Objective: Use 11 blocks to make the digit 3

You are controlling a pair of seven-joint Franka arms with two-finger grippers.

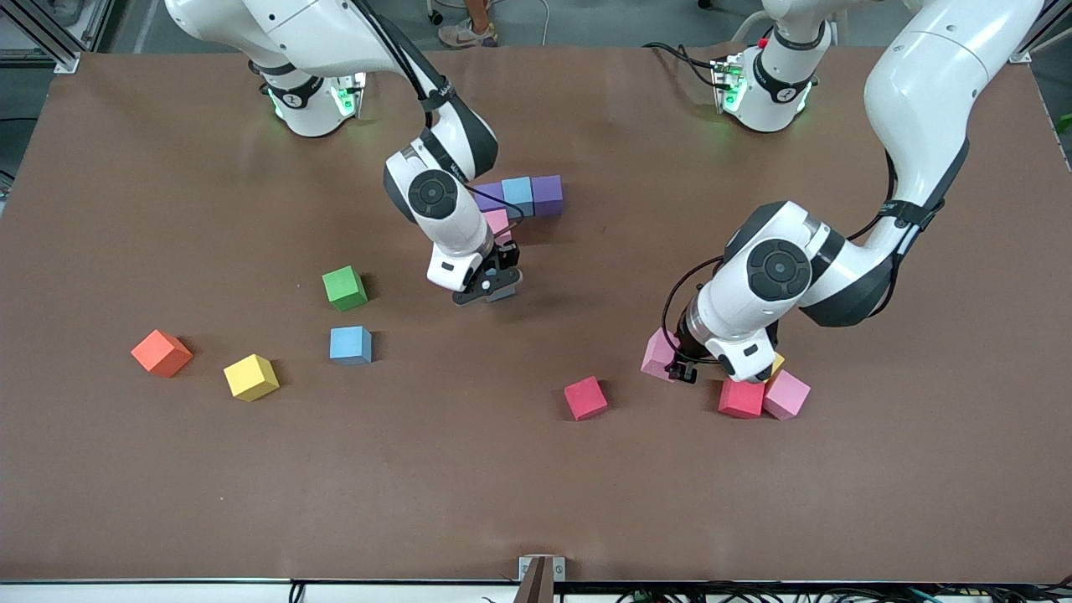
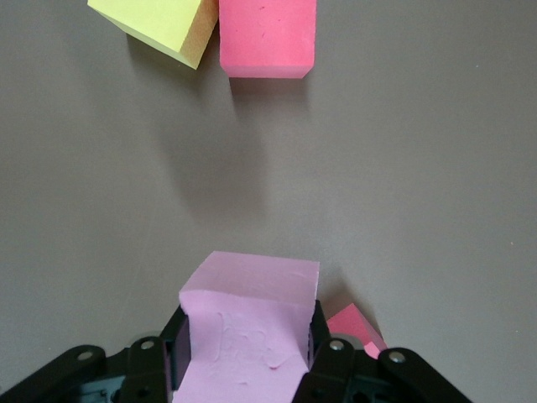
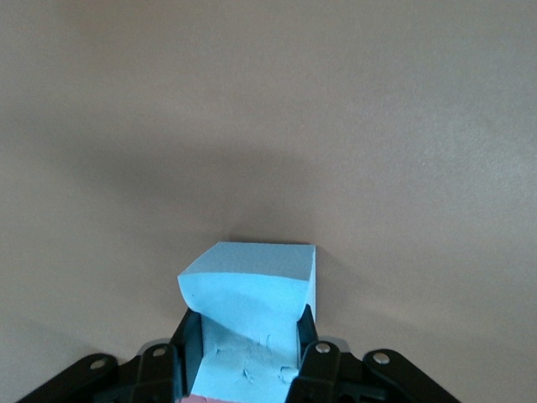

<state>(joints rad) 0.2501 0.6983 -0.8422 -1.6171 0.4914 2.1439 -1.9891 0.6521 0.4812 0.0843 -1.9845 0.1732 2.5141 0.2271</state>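
Note:
A short row of blocks, purple (image 1: 488, 195), light blue (image 1: 517, 194) and purple (image 1: 547, 194), lies mid-table, with a pink block (image 1: 497, 222) touching its nearer side. My right gripper (image 1: 490, 289) is low beside that pink block and shut on a light blue block (image 3: 252, 277), which the hand hides in the front view. My left gripper (image 1: 682, 368) is shut on a pink block (image 1: 659, 353), also seen in the left wrist view (image 2: 252, 290), low over the table. Beside it lie red (image 1: 741, 398), pink (image 1: 785, 394) and yellow (image 1: 777, 363) blocks.
A red block (image 1: 584, 397) lies alone toward the front camera. Toward the right arm's end lie a green (image 1: 344, 287), a light blue (image 1: 350, 344) and a yellow block (image 1: 250, 377), plus an orange cube (image 1: 161, 353).

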